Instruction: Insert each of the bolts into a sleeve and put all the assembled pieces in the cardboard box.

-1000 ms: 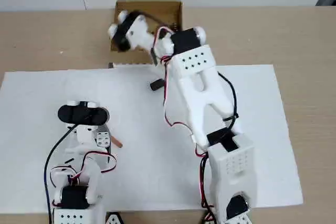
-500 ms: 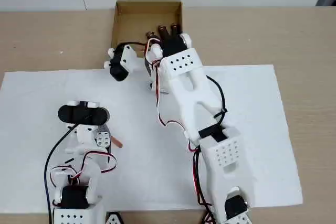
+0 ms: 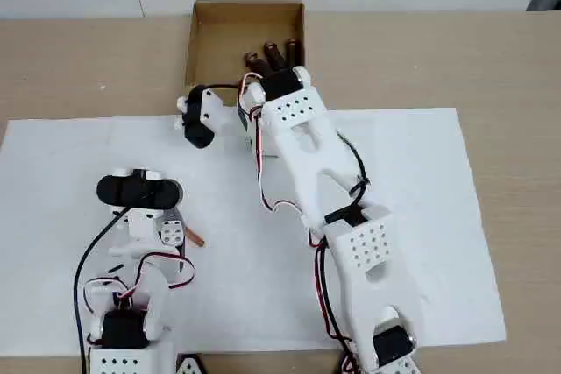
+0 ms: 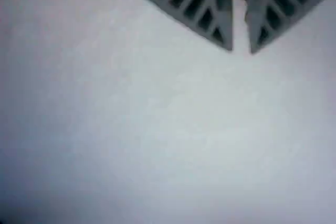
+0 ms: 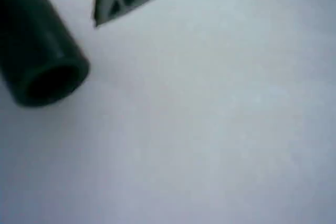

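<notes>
Wooden surface (image 3: 508,67), white sheet (image 3: 421,181). Item: dark sleeve (image 5: 42,61), likely rigid, light, roll-prone; I'd grip mid-barrel. Left tool (image 4: 240,50) nipped on bolt (image 3: 196,238); right tool (image 3: 196,124): opening I cannot tell.

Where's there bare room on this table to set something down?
The white sheet is bare between the right arm and its right edge, and between the two arms. Bare table lies right of the cardboard box. Crowded: before the box, and around the left gripper with its bolt.
</notes>
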Robot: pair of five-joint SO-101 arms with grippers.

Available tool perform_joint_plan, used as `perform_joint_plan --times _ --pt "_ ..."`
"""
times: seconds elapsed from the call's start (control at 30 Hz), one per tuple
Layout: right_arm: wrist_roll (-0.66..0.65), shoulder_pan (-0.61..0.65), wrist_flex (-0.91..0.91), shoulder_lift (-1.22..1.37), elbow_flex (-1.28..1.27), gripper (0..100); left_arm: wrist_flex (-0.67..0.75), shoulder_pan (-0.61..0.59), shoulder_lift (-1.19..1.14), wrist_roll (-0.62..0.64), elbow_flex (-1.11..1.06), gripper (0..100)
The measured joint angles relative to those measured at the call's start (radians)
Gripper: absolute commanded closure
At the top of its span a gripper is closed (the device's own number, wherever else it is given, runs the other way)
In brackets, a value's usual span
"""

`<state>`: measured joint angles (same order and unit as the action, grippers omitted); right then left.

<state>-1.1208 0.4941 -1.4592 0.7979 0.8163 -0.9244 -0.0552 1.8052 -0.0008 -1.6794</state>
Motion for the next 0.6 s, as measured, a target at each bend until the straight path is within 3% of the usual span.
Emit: perform_joint_plan --times 0.37,0.53,0.6 --pt "-0.026 0.0 0.04 0.074 0.014 84.3 0.0 0.0 0.0 0.0 0.0 99" --pt "-0.026 -0.002 0.043 0.08 0.018 99.8 0.0 0.0 0.0 0.0 0.0 99" --pt "-0.026 0.005 0.046 0.08 0.018 99.0 0.0 0.0 0.0 0.0 0.0 99"
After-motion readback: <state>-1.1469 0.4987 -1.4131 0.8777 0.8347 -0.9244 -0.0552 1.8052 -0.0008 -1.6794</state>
